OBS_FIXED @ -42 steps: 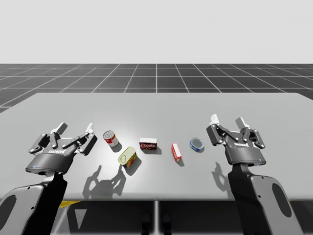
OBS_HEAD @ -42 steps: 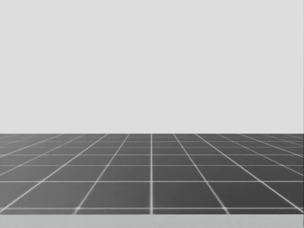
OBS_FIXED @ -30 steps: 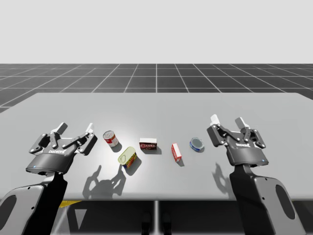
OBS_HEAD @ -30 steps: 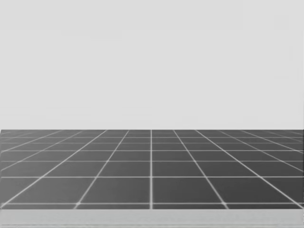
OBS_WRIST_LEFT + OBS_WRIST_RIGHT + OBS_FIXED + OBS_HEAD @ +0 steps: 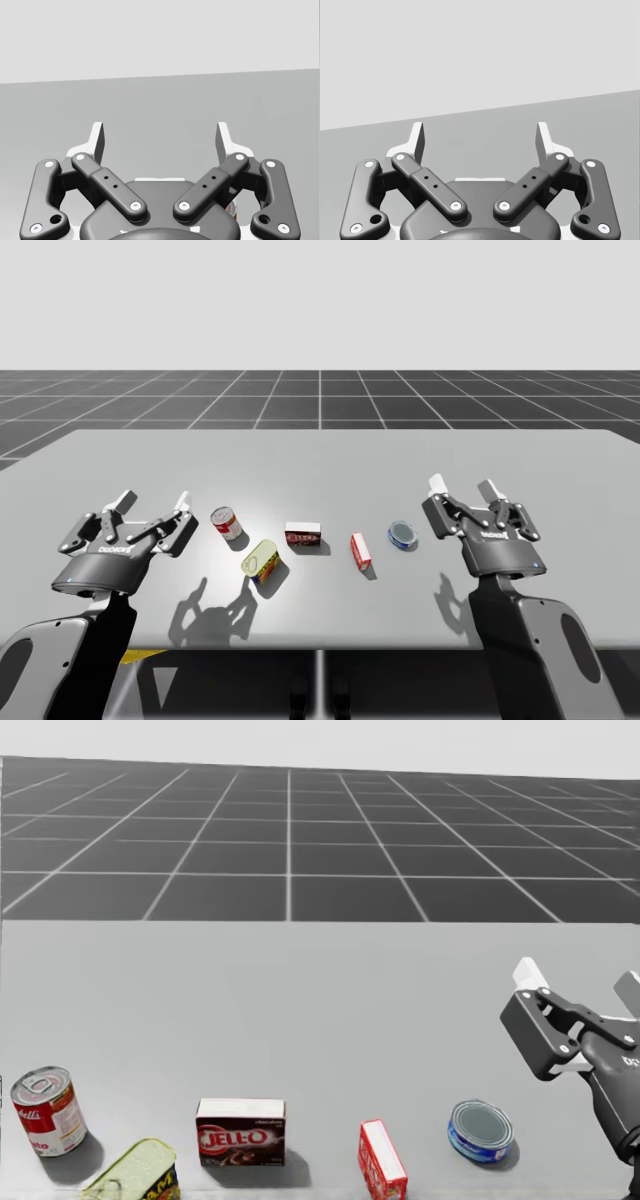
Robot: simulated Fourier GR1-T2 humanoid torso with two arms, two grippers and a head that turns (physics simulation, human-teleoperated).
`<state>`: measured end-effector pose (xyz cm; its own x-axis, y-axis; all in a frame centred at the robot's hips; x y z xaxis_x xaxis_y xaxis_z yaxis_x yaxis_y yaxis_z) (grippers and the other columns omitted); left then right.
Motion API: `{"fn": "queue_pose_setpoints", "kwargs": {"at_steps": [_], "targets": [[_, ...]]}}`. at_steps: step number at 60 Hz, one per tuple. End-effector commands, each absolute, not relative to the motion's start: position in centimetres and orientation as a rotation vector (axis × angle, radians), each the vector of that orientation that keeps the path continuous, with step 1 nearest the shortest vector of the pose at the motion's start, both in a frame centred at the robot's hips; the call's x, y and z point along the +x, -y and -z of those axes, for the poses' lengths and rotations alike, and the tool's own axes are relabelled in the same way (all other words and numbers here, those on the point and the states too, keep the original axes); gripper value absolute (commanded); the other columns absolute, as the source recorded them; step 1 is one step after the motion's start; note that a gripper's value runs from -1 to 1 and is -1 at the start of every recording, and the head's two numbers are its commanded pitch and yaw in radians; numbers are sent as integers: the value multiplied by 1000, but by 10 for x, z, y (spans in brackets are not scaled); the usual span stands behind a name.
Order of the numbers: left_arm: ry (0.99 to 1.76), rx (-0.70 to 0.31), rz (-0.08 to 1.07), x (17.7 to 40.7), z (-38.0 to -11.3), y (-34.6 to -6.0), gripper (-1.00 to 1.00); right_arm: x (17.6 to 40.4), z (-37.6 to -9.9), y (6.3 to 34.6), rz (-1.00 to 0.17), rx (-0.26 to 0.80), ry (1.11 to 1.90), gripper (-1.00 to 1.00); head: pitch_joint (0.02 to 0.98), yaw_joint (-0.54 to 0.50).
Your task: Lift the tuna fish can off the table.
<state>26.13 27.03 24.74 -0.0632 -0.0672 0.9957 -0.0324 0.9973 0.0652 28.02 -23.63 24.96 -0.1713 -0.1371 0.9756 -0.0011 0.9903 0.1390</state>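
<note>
The largest change is in the head view: the head has been turned downward, so that the table (image 5: 300,1010) and the row of things on it have come into view below the floor grid and horizon. Nothing on the table is seen to have moved. In the high view the row and both arms are found where they were. For the task this is judged to mean that the search is done and the approach can be begun, though no reach has yet been made.

The right gripper (image 5: 465,486) is held at the right of the high view, above the table, its fingers spread wide with nothing between them. The same is seen in its wrist view. The left gripper (image 5: 153,500) is held at the left of the frame, likewise spread and empty.

The tuna fish can (image 5: 480,1131) is seen at the lower right of the head view, at the right end of the row. It lies between the red box (image 5: 382,1158) and the right gripper and is apart from both. It is a low, round can with a blue wall and a dark grey lid ringed by a pale rim. It is stood flat on its base with the lid up, untouched. A grasp across its low wall is judged the likeliest need.
</note>
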Motion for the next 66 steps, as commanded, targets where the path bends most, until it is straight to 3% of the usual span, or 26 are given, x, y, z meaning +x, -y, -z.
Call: {"fn": "queue_pose_setpoints", "kwargs": {"at_steps": [1, 10, 23, 36, 42, 66], "targets": [[1634, 75, 36, 261, -247, -270, -1000, 281, -249, 237, 117, 91, 1741, -1000, 628, -120], [1629, 72, 57, 261, -246, -266, -1000, 281, -250, 239, 117, 81, 1745, -1000, 748, -251], [1624, 66, 72, 262, -245, -261, -1000, 282, -251, 241, 114, 79, 1748, -1000, 852, -367], [1620, 60, 73, 263, -244, -260, -1000, 277, -255, 244, 103, 93, 1725, -1000, 844, -359], [1620, 51, 71, 262, -244, -260, -1000, 269, -254, 245, 30, 136, 1712, -1000, 832, -349], [1619, 32, 65, 262, -245, -260, -1000, 239, -217, 250, -198, 176, 1526, -1000, 824, -327]]}}
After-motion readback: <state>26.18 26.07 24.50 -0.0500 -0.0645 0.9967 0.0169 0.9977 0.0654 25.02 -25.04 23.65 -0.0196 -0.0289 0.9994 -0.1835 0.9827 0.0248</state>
